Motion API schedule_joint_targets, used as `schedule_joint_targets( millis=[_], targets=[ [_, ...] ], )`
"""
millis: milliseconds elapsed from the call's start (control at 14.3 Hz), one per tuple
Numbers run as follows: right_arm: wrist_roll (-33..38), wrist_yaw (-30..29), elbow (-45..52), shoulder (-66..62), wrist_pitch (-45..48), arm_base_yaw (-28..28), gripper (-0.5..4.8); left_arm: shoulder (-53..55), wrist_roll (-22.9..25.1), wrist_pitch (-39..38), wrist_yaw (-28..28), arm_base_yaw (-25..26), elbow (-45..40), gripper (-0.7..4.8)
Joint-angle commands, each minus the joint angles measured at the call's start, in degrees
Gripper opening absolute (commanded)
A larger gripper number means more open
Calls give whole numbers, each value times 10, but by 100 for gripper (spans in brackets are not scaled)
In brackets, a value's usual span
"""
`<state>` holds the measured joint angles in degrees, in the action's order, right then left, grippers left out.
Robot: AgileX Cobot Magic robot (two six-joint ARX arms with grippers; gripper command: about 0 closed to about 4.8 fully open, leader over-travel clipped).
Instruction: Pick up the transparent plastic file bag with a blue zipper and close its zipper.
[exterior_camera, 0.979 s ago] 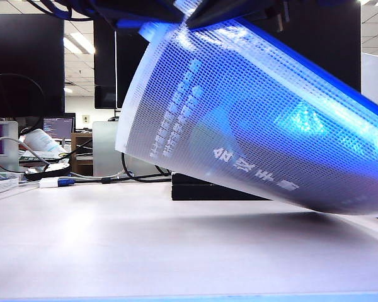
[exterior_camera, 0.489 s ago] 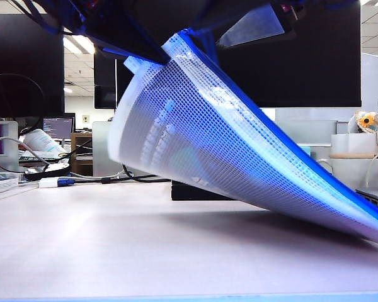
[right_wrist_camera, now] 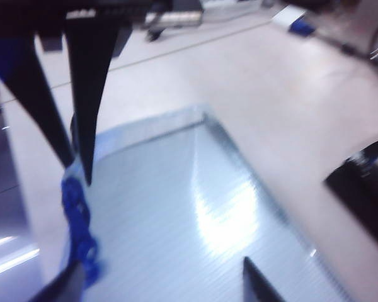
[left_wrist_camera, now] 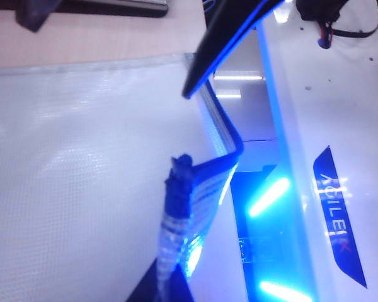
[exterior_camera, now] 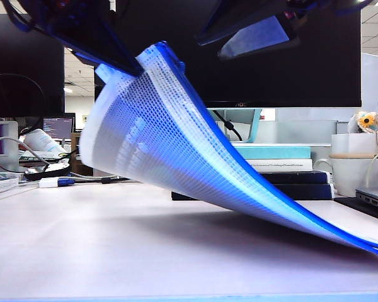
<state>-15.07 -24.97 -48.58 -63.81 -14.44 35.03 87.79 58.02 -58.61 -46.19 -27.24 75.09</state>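
Observation:
The file bag (exterior_camera: 170,145) hangs from its upper corner and slopes down to the table at the right, where its far end rests. Its blue zipper (exterior_camera: 239,148) runs along the upper edge. My left gripper (exterior_camera: 123,63) is at the top left, shut on that raised corner. In the left wrist view the bag's edge (left_wrist_camera: 179,189) runs between the shut left gripper (left_wrist_camera: 170,292). My right gripper (exterior_camera: 258,34) hovers open above the bag, holding nothing. In the right wrist view the open right gripper (right_wrist_camera: 160,286) spans the bag's face (right_wrist_camera: 195,214), and the blue cord pull (right_wrist_camera: 79,233) lies beside one finger.
A stack of teal, white and dark books (exterior_camera: 277,167) stands behind the bag under a large dark monitor (exterior_camera: 290,69). White mugs (exterior_camera: 359,170) and a laptop edge (exterior_camera: 372,201) are at the right. Cables and small devices (exterior_camera: 50,179) lie at the far left.
My right gripper opened and let go of the bag's upper edge. The bag's right end dropped to the table, uncovering the books. My left gripper shifted left, tilting the held corner.

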Motion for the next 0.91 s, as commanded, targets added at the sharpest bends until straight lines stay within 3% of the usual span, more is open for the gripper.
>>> schedule_joint_targets(
  millis=[70,140,280,350,489,559,629,839,909],
  targets=[
    [-14,-68,-3,2,-21,1,207,-10,5,-1,-17,0,13,-6],
    [-14,-125,-3,2,-20,1,207,-11,13,-3,-31,0,17,-6],
    [-15,-128,-3,1,-18,1,207,-11,23,-11,-72,-4,21,-5],
    [-15,-122,-3,1,-13,1,207,-11,51,-33,-87,-10,21,-5],
    [-15,-123,-3,1,-4,1,206,-11,58,-45,-75,-18,21,-5],
    [-15,-127,-3,1,-3,1,189,-11,59,-45,-82,-18,21,-5],
    [-14,-127,-3,1,-3,1,112,-11,65,-45,-98,-19,21,-6],
    [-14,-143,-3,-3,-2,1,61,-11,65,-40,-106,-20,21,-6],
    [-14,-153,-3,-4,-2,1,6,-11,65,-35,-106,-20,21,-6]
  ],
)
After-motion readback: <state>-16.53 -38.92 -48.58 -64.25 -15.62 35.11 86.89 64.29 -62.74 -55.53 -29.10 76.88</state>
